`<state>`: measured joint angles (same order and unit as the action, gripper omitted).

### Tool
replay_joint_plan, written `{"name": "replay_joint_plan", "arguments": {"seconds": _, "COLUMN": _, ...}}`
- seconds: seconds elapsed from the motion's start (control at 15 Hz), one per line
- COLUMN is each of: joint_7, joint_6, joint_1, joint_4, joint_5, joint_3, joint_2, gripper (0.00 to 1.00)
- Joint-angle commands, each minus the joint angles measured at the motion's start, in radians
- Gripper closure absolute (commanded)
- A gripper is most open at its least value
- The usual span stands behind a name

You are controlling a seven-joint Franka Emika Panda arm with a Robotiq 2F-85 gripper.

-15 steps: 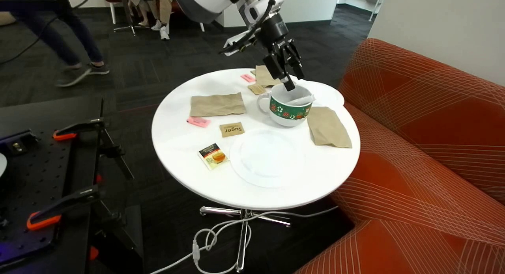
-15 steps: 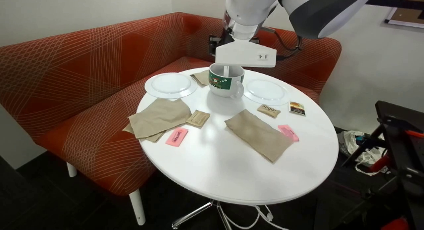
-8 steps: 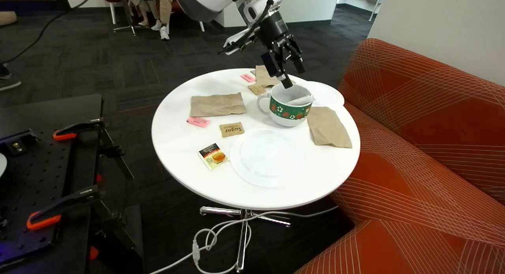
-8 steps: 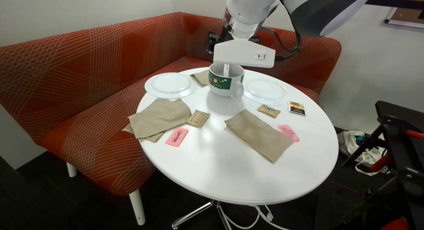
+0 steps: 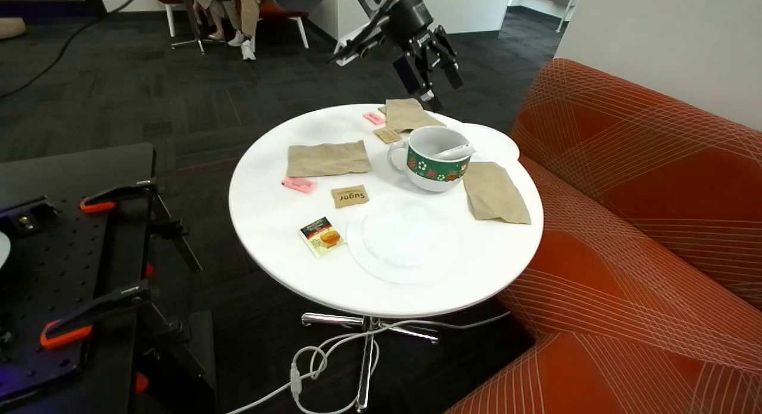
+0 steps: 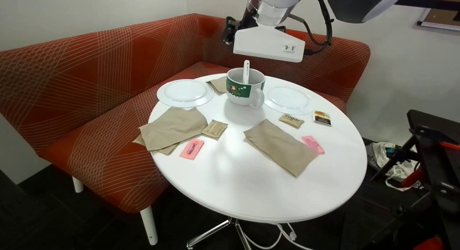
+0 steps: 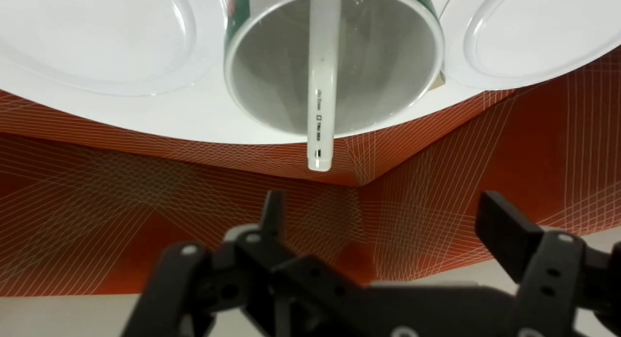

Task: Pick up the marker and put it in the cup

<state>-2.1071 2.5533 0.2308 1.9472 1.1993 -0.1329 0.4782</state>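
Since half a second ago my gripper [image 7: 381, 213] is rising away from the cup [image 6: 239, 93], while the cup and the marker [image 7: 322, 80] are staying put. I'm running the fingers [image 7: 507, 232] wide apart, and in the wrist view I'm seeing the marker leaning inside the cup: dark end in and partly hidden by the wall, white end poking out over the rim. The cup is standing upright on the white table [image 6: 215, 192] between two plates [image 6: 185, 93], with a sugar packet [image 5: 350, 196] and a yellow-and-black packet [image 5: 322, 236] lying near one of them.
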Motion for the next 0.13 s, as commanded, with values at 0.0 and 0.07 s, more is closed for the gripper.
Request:
{"name": "replay_joint_plan", "arguments": {"seconds": 0.0, "joint_7": -0.004, "joint_6": -0.015, "joint_1": -0.037, "joint_4": -0.002, "joint_5": 0.015, "joint_3": 0.042, "joint_2": 0.001, "gripper": 0.00}}
{"name": "replay_joint_plan", "arguments": {"seconds": 0.07, "joint_7": -0.004, "joint_6": -0.015, "joint_1": -0.037, "joint_4": -0.003, "joint_5": 0.015, "joint_3": 0.042, "joint_2": 0.004, "gripper": 0.00}}
